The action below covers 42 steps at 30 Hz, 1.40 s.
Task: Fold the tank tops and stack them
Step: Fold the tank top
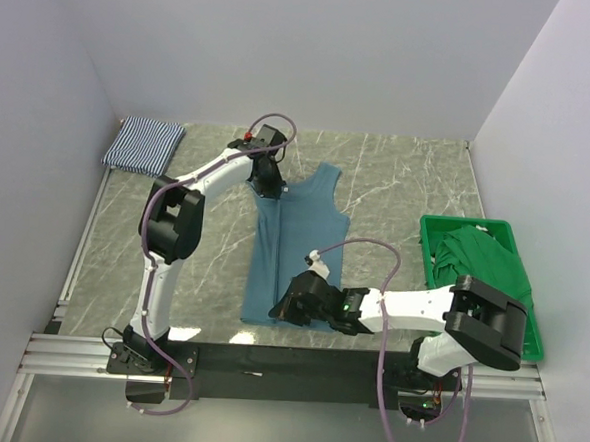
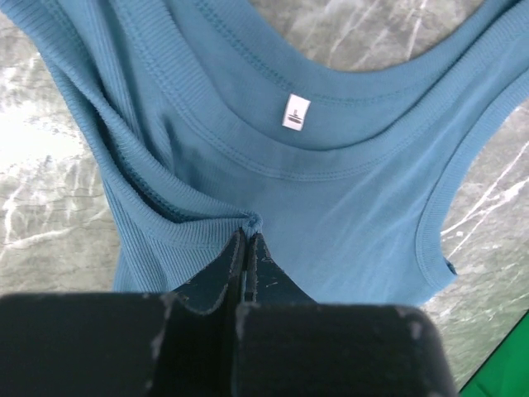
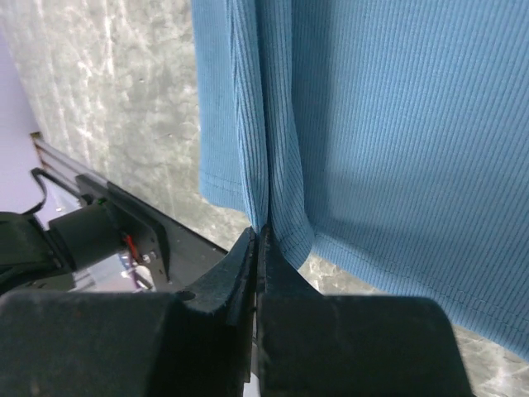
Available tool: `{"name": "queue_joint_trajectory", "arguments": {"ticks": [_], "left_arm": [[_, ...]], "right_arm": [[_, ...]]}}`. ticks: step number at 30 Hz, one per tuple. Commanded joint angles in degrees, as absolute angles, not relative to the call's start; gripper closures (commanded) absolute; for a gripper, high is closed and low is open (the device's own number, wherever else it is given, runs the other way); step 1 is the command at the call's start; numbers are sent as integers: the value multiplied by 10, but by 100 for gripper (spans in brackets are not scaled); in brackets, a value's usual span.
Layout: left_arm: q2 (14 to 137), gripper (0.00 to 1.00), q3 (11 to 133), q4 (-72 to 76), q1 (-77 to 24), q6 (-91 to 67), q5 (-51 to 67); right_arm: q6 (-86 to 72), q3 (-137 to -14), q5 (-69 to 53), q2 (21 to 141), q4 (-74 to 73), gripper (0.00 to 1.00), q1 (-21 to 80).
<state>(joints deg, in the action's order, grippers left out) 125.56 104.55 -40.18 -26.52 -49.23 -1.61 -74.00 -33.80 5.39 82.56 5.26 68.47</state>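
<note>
Tabletop [image 1: 398,177] carrying teal tank top [image 1: 299,231] lengthwise mid-frame. Left fingers [image 2: 223,277] pinched shut on its armhole edge, upper middle; right fingers [image 3: 235,265] clamped on bottom hem. Striped tank top [image 1: 142,145] folded upper left, green crate [image 1: 445,224] right edge, bare marble between.

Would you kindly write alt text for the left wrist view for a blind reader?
The left claw, shut, pinches a fold of the teal tank top near its neckline. The top lies on a grey marbled table, a white label inside the collar, a green crate corner at lower right.
</note>
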Motion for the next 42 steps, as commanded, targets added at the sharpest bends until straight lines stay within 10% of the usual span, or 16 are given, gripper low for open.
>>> {"name": "queue_joint_trajectory", "arguments": {"ticks": [1, 18, 29, 42], "left_arm": [[1260, 99, 1075, -374, -272, -497, -26], [1285, 99, 1088, -362, -293, -472, -8], [1232, 42, 1086, -336, -276, -454, -14], [1208, 63, 1055, -389, -85, -548, -94]], "right_arm": [[-765, -321, 54, 802, 95, 100, 690], [-818, -235, 68, 757, 141, 77, 691], [-765, -258, 138, 627, 5, 50, 693], [-543, -563, 146, 860, -133, 52, 692]]}}
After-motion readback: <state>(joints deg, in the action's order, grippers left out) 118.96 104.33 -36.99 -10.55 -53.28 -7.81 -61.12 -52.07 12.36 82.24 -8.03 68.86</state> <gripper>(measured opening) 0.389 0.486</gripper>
